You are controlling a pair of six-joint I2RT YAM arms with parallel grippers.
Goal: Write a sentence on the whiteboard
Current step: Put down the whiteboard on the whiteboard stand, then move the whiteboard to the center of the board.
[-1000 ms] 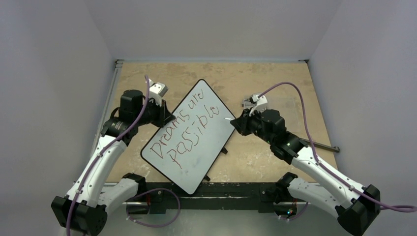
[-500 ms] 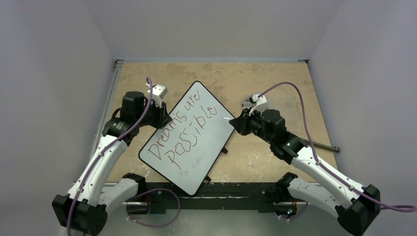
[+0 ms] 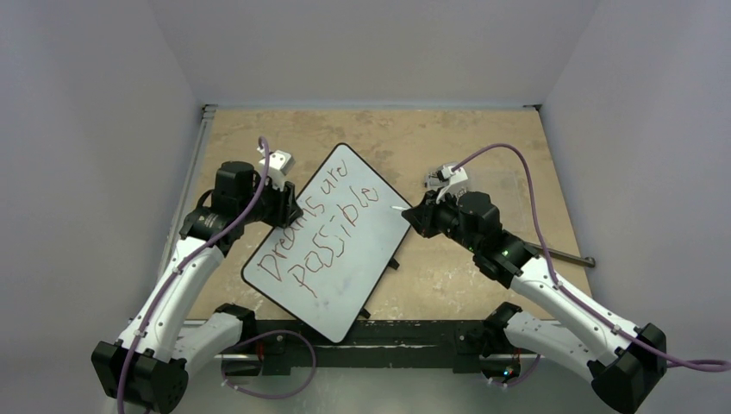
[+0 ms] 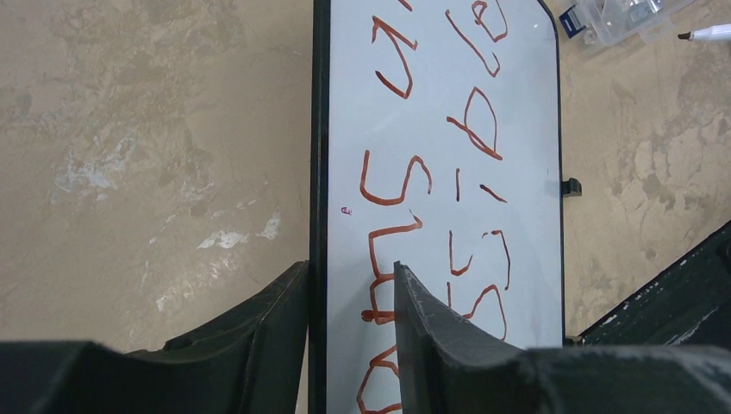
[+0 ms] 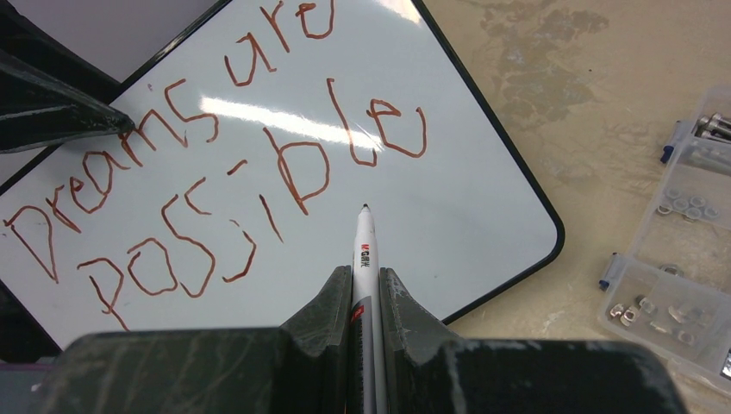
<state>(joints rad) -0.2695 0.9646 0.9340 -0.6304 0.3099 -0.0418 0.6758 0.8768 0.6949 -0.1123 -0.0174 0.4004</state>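
Note:
The whiteboard (image 3: pixel 345 259) lies at an angle mid-table with "Dreams are possible" written on it in red. My left gripper (image 3: pixel 287 207) is opening at its far-left edge; in the left wrist view (image 4: pixel 349 267) one finger is outside the black rim and the other on the white face (image 4: pixel 526 129). My right gripper (image 3: pixel 414 216) is shut on a white marker (image 3: pixel 402 209), whose tip is over the board's right edge. In the right wrist view the gripper (image 5: pixel 366 274) holds the marker (image 5: pixel 365 246) with its tip just above the whiteboard (image 5: pixel 448 198), below the word "possible".
A clear compartment box (image 5: pixel 681 216) with small parts sits right of the board; it also shows in the left wrist view (image 4: pixel 612 13). A dark rod (image 3: pixel 565 255) lies on the table at the right. The arm bases stand along the near edge.
The whiteboard and my left gripper have shifted slightly to the left together. The right arm and marker have barely moved.

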